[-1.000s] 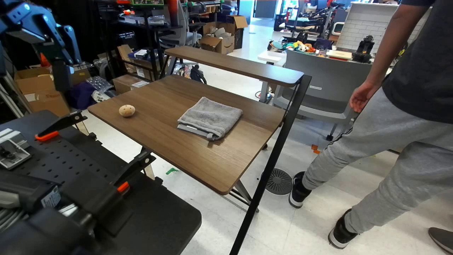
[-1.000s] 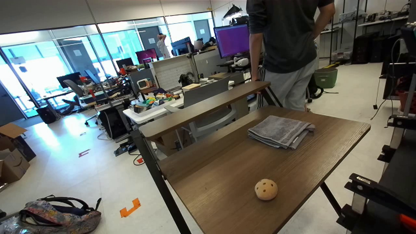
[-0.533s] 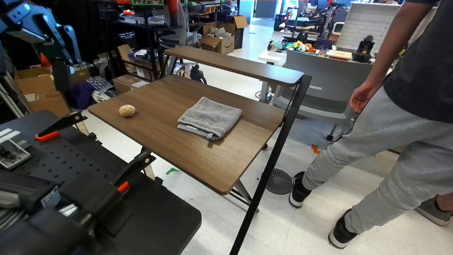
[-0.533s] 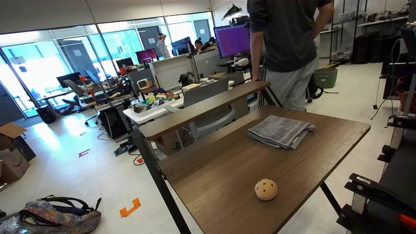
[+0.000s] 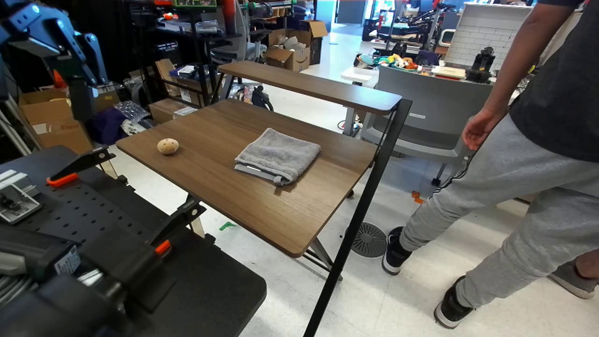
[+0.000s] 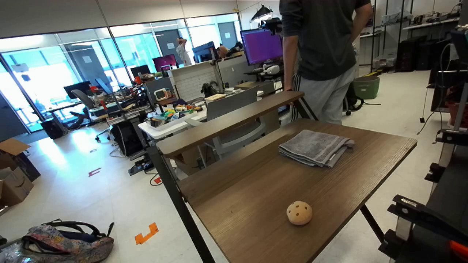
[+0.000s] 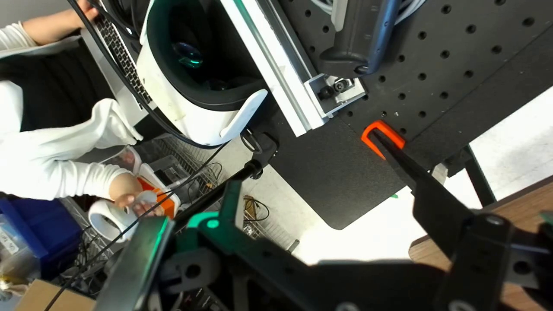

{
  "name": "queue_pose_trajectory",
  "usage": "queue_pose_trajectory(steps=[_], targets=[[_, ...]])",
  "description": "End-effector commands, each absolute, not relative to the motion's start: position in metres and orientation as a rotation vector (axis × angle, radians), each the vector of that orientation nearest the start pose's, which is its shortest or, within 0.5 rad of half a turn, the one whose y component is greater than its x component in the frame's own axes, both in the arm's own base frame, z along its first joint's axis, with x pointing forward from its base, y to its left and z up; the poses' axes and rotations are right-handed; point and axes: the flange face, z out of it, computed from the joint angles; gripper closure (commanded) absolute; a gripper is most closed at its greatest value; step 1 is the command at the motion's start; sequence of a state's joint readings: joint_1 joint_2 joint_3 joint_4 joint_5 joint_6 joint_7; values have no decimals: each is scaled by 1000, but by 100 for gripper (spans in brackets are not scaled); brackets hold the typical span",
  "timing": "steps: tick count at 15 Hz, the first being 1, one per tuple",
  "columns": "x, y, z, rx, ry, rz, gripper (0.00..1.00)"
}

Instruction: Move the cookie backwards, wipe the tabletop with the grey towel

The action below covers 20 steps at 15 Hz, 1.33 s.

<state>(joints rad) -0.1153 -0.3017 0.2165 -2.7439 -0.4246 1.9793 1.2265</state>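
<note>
Toward the near left corner of the brown desk, as seen in an exterior view, sits the cookie — a round tan lump with dark spots. Well to its right, near the middle of the desk, the grey towel lies folded into a rough square. Off to the left, up in the air and away from both, hangs the tool — released, its jaws spread wide. A raised shelf runs along the far side, and at the right a person stands near a grey chair.
</note>
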Motion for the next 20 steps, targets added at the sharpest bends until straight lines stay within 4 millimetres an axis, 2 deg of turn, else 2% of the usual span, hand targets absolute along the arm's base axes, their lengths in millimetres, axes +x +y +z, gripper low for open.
queue_pose_trajectory(steps=[1,2,8,14,15,18,19,20], targets=[[332,1,287,2286,-1082,-163,0],[332,1,287,2286,-1082,-163,0],[365,-10,289,2360,-1469,83,0],[392,13,309,2478,-1773,272,0],[385,7,304,2451,-1682,229,0],[390,12,308,2473,-1728,256,0],[397,6,307,2636,-1617,255,0],[398,6,305,2676,-1600,238,0]])
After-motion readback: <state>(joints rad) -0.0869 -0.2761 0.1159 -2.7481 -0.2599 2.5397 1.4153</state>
